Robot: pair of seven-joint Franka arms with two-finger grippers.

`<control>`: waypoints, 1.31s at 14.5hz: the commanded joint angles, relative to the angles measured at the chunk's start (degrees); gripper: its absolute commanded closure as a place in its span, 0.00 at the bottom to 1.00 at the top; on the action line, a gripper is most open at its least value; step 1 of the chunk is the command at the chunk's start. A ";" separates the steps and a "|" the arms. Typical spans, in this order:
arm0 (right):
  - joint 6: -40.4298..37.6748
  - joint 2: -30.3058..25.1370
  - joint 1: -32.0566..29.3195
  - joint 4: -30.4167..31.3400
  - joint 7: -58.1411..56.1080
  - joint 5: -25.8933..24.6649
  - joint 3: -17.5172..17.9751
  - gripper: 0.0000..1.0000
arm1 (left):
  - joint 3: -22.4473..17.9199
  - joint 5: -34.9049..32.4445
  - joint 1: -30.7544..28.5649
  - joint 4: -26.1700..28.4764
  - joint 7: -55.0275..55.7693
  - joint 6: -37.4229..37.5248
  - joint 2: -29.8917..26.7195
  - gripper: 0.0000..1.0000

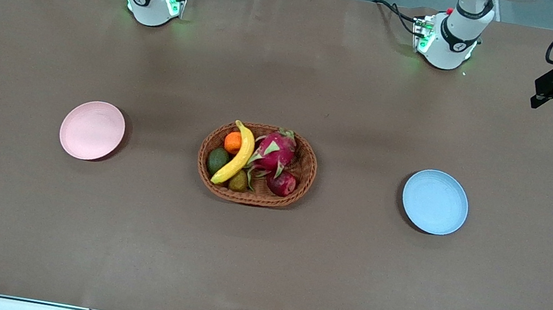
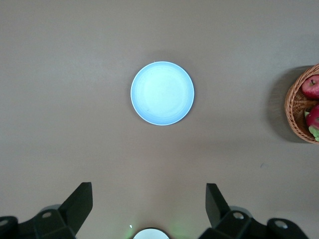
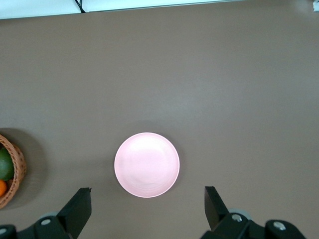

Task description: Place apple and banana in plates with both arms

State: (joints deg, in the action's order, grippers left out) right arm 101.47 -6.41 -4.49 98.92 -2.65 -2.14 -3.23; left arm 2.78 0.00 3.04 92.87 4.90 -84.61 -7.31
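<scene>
Basket (image 1: 304,164): brown wicker, oval, at the middle of the table between the two plates, well apart from each.
Banana (image 1: 237,155): yellow, curved, lying in the basket across the other fruit, one dark tip at the rim nearest the robots' bases, the other low among the green fruits.
Apple (image 1: 281,183): dark red and glossy, in the basket at the part nearer the front camera, touching the dragon fruit (image 1: 273,150); also seen in the left wrist view (image 2: 311,86).
Other fruit: an orange (image 1: 232,141) and a dark green avocado (image 1: 218,161) beside the banana, toward the right arm's end of the basket; a smaller green-brown fruit (image 1: 239,182) at the rim nearest the front camera.
Pink plate (image 1: 92,130): bare, flat on the table toward the right arm's end; centred in the right wrist view (image 3: 147,165).
Blue plate (image 1: 435,202): bare, flat on the table toward the left arm's end; centred in the left wrist view (image 2: 162,93).
Left gripper (image 2: 149,201): raised high over the table near the blue plate, fingers spread wide, nothing between them.
Right gripper (image 3: 148,204): raised high over the table near the pink plate, fingers spread wide, nothing between them.
Table (image 1: 259,263): covered with a plain brown mat.
</scene>
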 commanded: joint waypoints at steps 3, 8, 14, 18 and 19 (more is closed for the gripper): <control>0.22 -0.97 0.63 0.84 0.62 -1.64 0.06 0.00 | 3.71 -0.78 2.22 -3.75 2.99 -2.38 10.28 0.00; -0.04 0.26 0.98 -0.66 0.71 -0.15 0.06 0.00 | 10.03 0.09 2.84 -3.66 16.94 -10.91 19.07 0.00; -6.88 5.52 3.95 -0.83 0.01 -0.32 0.06 0.00 | 14.18 5.45 8.01 -3.75 39.89 -26.45 30.23 0.00; -7.95 8.42 6.95 -1.10 0.53 -1.90 0.06 0.00 | 14.18 5.54 13.03 -3.75 50.87 -39.45 37.27 0.00; -7.69 10.35 6.43 -1.19 0.54 -1.30 -0.02 0.00 | 14.18 5.36 14.43 -3.75 54.65 -43.41 38.93 0.00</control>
State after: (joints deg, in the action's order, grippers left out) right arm 94.56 1.73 2.15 98.77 -2.41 -2.77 -2.85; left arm 17.07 4.66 15.70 91.11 54.08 -123.27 28.20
